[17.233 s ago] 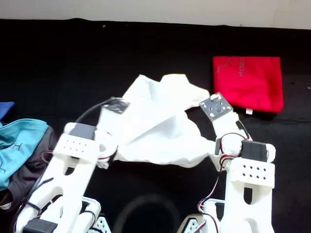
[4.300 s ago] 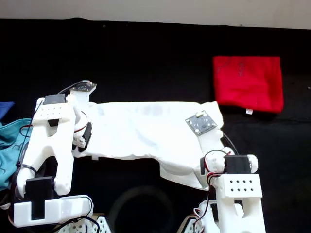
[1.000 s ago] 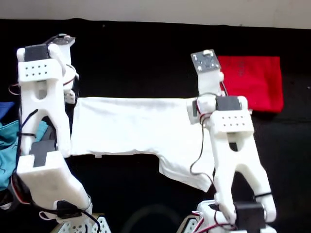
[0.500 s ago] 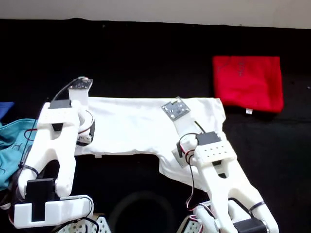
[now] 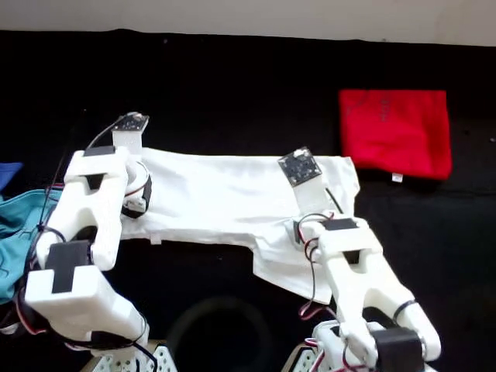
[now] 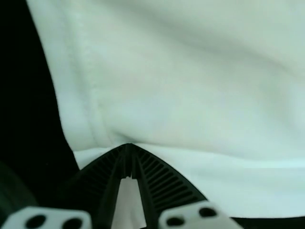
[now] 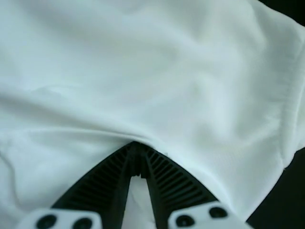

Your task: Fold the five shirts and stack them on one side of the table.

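We see the wide white cloth shirt lying flat in the middle of the black table, with its long axis running from 9 to 3 o'clock. The wrist views make the grip plain: the left gripper and the right gripper each pinch a fold of it with the fingers closed. A folded red shirt lies at 2 o'clock, and a teal cloth heap at 9 o'clock.

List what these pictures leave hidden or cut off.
High view: the pile of clothes is cut by the picture's edge and covered by the left arm; its count is unclear.
High view: the right arm covers part of the white shirt.
Both wrist views crop its outline.
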